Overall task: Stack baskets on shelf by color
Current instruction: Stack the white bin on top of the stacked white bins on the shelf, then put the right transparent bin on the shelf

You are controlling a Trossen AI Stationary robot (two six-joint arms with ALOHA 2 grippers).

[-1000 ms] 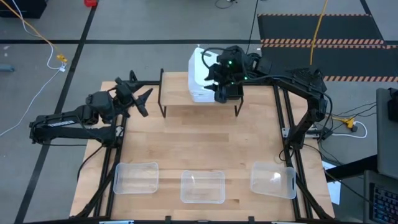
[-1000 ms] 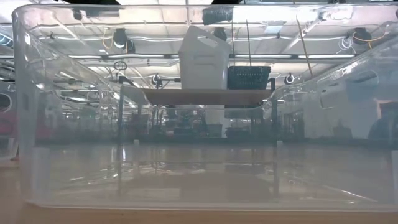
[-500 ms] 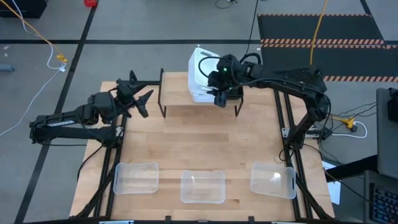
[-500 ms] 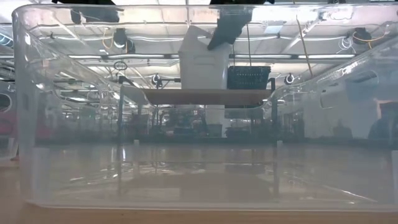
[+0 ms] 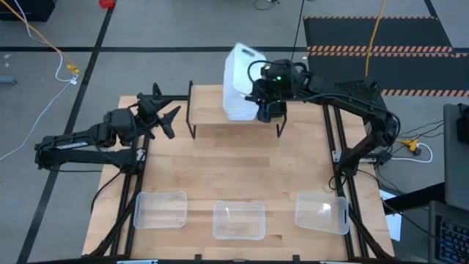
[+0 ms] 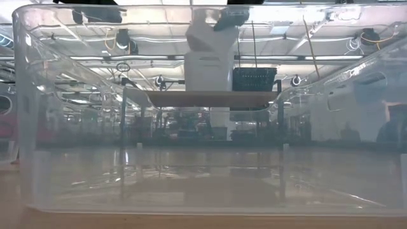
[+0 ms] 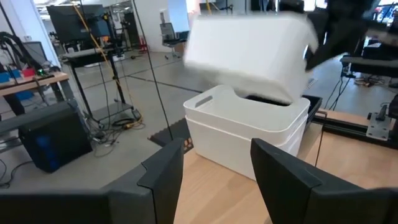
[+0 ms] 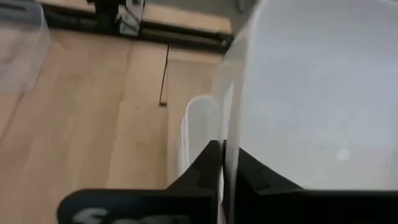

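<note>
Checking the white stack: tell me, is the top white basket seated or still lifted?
Lifted and tilted: the top white basket, pinched at its wall by the right gripper, hangs above the stacked white baskets.

Motion blurs the lifted white basket [image 7: 249, 46].

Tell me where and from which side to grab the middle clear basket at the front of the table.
Pinch one long wall of the middle clear basket at its rim, coming straight down. It sits upright and open-topped, with gaps to both neighbours, so one finger can drop inside and one outside. The left end effector hangs open and looks free; the right end effector holds a white basket.
</note>
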